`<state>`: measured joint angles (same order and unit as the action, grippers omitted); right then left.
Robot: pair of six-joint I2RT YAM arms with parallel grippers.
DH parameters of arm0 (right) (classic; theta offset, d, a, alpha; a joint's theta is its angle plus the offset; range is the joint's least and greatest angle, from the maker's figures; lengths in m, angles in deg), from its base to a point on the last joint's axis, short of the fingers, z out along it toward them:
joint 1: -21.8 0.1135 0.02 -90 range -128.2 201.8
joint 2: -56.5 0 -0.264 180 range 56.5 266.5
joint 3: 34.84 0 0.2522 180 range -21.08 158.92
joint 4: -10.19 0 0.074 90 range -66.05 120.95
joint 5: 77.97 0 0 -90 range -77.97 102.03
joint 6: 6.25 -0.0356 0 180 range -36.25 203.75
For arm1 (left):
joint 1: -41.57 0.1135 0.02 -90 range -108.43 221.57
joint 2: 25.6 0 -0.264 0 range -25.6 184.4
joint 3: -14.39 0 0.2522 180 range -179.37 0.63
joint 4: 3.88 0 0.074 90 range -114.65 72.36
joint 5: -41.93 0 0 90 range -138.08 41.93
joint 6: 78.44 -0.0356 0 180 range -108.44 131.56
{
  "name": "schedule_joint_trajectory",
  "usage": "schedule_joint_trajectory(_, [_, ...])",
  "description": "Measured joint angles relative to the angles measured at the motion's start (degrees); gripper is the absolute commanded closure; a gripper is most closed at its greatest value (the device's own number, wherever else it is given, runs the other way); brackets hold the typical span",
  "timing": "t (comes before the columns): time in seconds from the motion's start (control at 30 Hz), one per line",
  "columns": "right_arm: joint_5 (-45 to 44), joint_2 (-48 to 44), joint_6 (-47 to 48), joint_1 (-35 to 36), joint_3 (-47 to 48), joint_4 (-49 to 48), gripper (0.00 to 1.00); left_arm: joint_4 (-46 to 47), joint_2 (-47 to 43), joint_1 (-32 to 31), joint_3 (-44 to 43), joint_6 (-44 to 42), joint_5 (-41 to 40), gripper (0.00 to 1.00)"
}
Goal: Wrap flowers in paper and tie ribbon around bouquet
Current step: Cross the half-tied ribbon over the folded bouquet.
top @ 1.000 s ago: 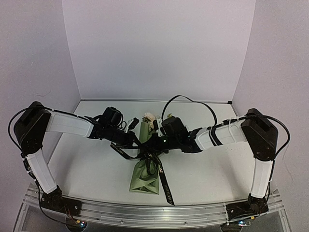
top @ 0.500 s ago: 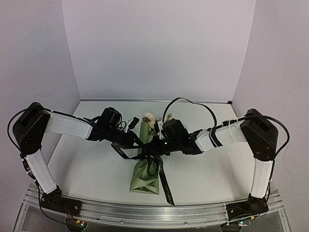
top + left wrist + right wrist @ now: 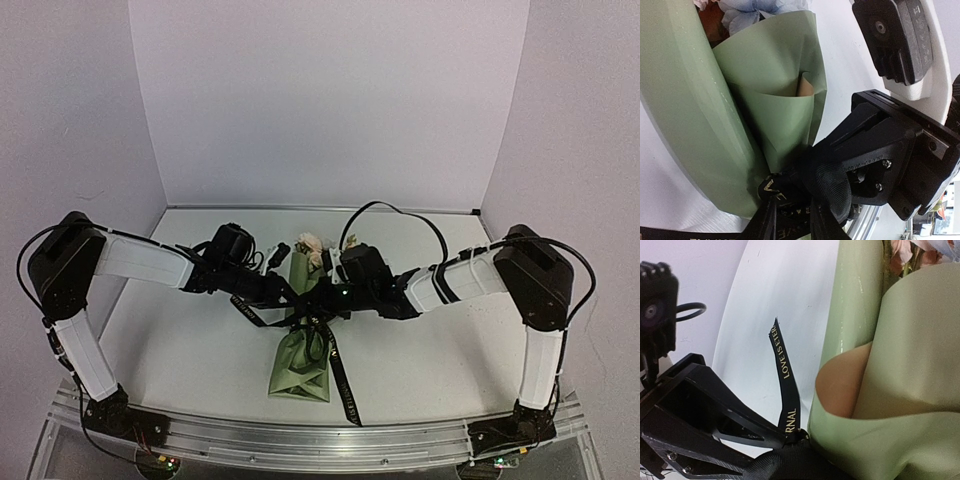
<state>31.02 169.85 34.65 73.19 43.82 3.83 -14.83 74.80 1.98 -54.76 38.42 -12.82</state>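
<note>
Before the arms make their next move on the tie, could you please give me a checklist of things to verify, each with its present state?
1. The bouquet lies wrapped as a cone, with the flowers showing at its far end: ok.
2. The ribbon crosses the middle of the bouquet: ok.
3. The right gripper is shut: ok.
4. The left gripper holds the ribbon: cannot tell; a lettered tail comes up right at its tip.
5. The knot is finished: cannot tell; both grippers cover that spot.
</note>
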Motion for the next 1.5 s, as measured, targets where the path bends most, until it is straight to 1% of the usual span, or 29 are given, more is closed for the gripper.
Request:
schedule_joint_trajectory(0.17, [0.94, 1.12, -0.87, -0.15, 0.07, -0.9, 1.0, -0.39, 0.0, 0.0, 0.0, -0.27, -1.96, 0.65])
schedule_joint_trajectory(0.3, [1.41, 1.22, -1.31, -0.15, 0.07, -1.31, 1.0, -0.42, 0.0, 0.0, -0.11, -1.01, -3.31, 0.63])
schedule_joint_trajectory(0.53, [1.84, 1.34, -2.33, -0.25, 0.11, -1.96, 1.0, -1.3, 0.58, 0.0, -0.85, -1.53, -4.18, 0.58])
schedule_joint_trajectory(0.73, [3.23, 3.2, -4.46, -0.45, 0.7, -3.82, 1.0, -1.21, 0.95, 0.03, -0.85, -1.46, -3.89, 0.58])
schedule_joint_trajectory(0.97, [4.23, 4.32, -7.83, -1.26, 0.7, -6.91, 1.0, 0.58, 1.11, 0.17, -0.85, -0.73, -3.39, 0.66])
schedule_joint_trajectory(1.1, [4.68, 4.83, -9.4, -1.52, 0.68, -8.44, 1.0, 1.64, 1.28, 0.21, -0.85, -0.02, -3.31, 0.64])
schedule_joint_trajectory(1.27, [5.34, 5.46, -11.69, -1.92, 0.67, -10.85, 1.0, 2.81, 1.31, 0.29, -0.83, 0.57, -3.59, 0.66])
schedule_joint_trajectory(1.4, [6.02, 5.92, -13.5, -2.35, 0.32, -12.97, 1.0, 3.95, 1.29, 0.33, -0.42, 0.82, -4.39, 0.61])
schedule_joint_trajectory(1.5, [6.41, 6.32, -14.78, -2.6, -0.29, -14.75, 1.0, 5.39, 1.2, 0.33, 0.57, 1.25, -4.9, 0.65])
